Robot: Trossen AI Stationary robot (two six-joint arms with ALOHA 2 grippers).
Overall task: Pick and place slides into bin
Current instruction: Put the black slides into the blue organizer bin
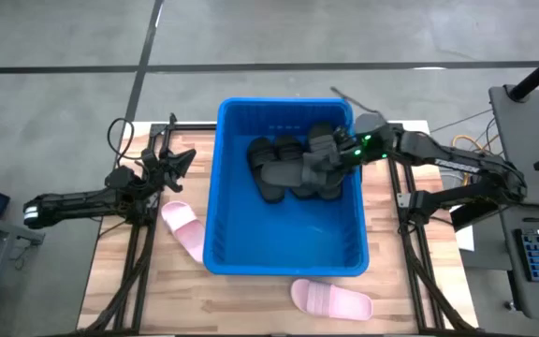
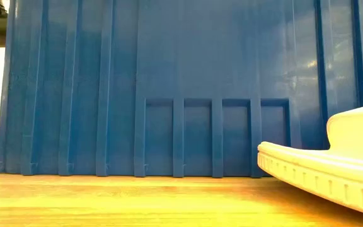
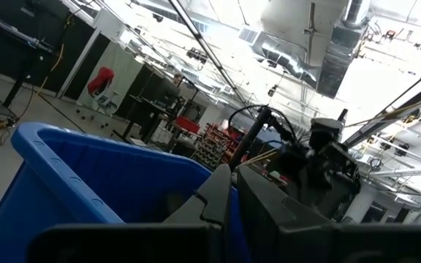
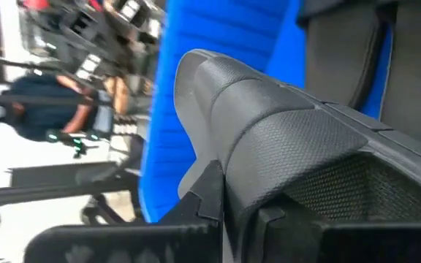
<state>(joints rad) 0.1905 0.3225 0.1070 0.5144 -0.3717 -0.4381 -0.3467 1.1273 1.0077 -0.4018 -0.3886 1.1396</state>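
A pink slide (image 1: 331,299) lies on the counter (image 1: 251,304) nearest, another (image 1: 183,226) left of the bin (image 1: 284,264). Over the bin's far right, the right end effector (image 1: 330,161) grips a black slide (image 1: 318,167); judged next: release it. The left end effector (image 1: 169,161) waits clenched, empty.

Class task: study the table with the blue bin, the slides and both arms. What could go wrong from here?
1. The right gripper, shut on a black slide over the bin, may drop it onto the pile of black slides so it sits high.
2. One pink slide lies tight against the bin's left wall, leaving little room for fingers.
3. The other pink slide lies near the table's front edge; a nudge might push it off.
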